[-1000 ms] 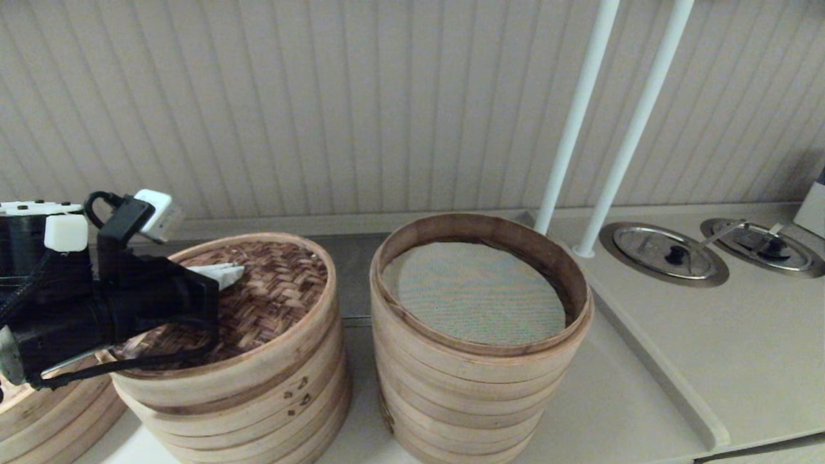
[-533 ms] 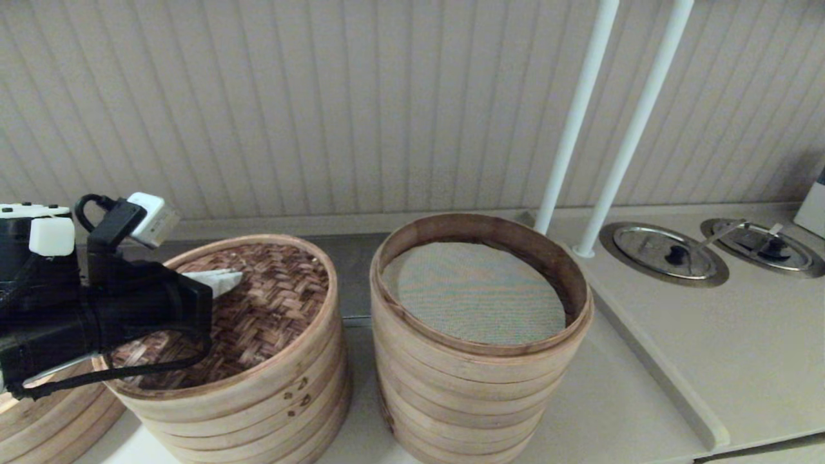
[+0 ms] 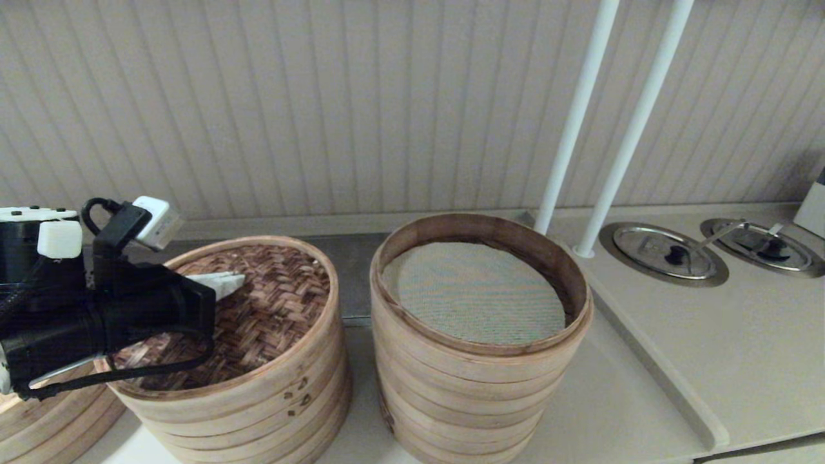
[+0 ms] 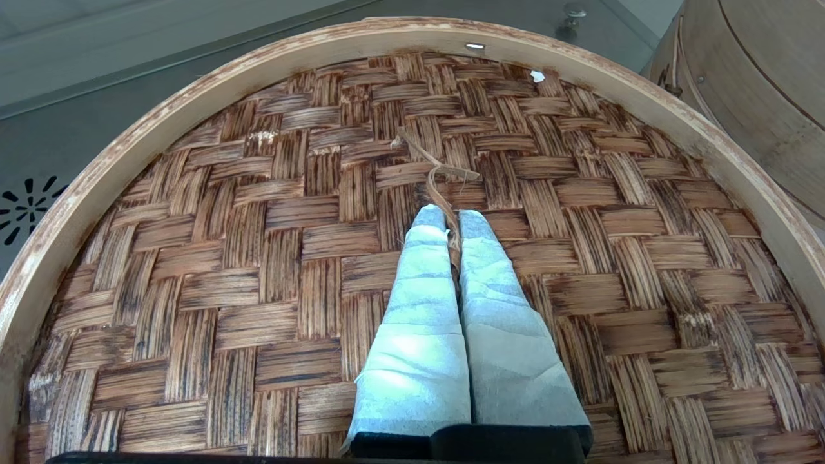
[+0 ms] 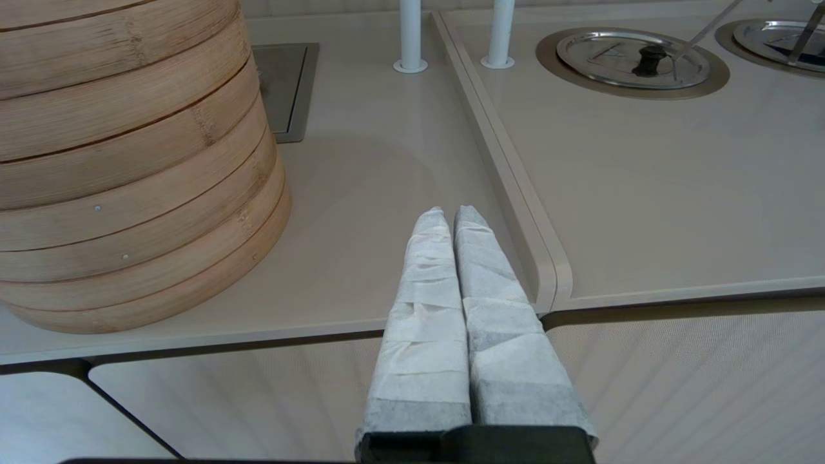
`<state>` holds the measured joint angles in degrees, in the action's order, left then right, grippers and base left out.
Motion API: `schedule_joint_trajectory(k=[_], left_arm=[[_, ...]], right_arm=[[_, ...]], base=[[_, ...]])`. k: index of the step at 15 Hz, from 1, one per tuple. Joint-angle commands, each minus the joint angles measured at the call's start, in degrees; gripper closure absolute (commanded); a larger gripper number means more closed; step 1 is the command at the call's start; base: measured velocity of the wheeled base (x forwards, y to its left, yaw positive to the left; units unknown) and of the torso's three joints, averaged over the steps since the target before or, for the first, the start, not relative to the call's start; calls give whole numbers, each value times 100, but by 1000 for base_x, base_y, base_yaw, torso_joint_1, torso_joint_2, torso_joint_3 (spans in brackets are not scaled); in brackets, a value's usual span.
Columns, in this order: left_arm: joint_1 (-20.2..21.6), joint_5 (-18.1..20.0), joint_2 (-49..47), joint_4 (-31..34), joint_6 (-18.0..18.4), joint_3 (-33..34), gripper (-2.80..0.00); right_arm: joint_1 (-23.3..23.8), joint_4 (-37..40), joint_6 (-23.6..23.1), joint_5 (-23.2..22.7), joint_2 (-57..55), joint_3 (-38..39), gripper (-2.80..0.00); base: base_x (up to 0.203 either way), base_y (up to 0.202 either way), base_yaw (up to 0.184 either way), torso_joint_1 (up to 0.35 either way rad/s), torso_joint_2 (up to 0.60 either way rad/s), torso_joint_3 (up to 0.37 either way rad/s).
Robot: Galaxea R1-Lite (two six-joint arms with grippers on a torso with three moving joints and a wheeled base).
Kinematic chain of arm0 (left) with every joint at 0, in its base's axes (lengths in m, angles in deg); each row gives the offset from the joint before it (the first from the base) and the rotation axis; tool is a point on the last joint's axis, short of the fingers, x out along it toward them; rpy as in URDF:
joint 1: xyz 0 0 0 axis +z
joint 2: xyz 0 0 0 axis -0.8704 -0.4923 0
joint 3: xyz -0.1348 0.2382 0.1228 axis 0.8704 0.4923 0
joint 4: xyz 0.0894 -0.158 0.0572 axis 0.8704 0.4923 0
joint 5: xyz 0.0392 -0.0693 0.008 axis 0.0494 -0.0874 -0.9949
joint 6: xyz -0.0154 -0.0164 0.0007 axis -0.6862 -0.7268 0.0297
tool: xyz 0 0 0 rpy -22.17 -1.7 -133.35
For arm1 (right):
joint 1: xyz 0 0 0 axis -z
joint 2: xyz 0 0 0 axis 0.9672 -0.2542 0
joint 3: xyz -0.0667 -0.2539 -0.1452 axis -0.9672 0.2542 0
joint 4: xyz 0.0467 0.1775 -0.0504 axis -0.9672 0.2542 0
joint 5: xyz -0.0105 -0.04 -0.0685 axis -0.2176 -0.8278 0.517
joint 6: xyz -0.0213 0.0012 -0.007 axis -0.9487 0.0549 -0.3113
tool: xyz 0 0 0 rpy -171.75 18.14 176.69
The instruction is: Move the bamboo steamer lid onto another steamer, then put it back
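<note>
Change: left gripper [image 4: 451,222] has held almost still.
Fingers: pinched on the thin fibre loop [image 4: 441,174] of the dark brown herringbone-woven bamboo steamer lid [image 3: 258,303].
Meaning: release probably starting; tall pale mesh-lined steamer stack [image 3: 477,348] stands beside the fingers, uncovered.

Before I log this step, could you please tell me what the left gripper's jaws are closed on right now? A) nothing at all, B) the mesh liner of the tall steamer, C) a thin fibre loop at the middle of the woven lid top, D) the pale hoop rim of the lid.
C: in the left wrist view the left gripper has its jaws pinched together on the thin fibre loop at the centre of the bamboo steamer lid.
</note>
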<state>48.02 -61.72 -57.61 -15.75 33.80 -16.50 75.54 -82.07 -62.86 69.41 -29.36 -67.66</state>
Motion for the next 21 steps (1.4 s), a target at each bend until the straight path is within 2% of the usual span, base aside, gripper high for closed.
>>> schedule_joint_trajectory(k=[1, 9, 12, 15, 16, 21], left_arm=[[-2, 11, -12, -40, -7, 4, -280], [0, -42, 436, 7, -107, -296, -280], [-4, -59, 1162, 232, -126, -349, -280], [-7, -66, 2047, 775, -128, -331, -280], [-8, -70, 2333, 959, -132, -308, 0], [-12, -203, 3498, 1712, -178, 157, 0]], right_arm=[[0, 0, 3, 5, -2, 18, 0], [0, 0, 3, 5, -2, 18, 0], [0, 0, 3, 5, -2, 18, 0], [0, 0, 3, 5, -2, 18, 0], [0, 0, 3, 5, -2, 18, 0], [0, 0, 3, 5, -2, 18, 0]], base=[[0, 0, 0, 0, 0, 0], [0, 0, 0, 0, 0, 0], [0, 0, 0, 0, 0, 0], [0, 0, 0, 0, 0, 0], [0, 0, 0, 0, 0, 0], [0, 0, 0, 0, 0, 0]])
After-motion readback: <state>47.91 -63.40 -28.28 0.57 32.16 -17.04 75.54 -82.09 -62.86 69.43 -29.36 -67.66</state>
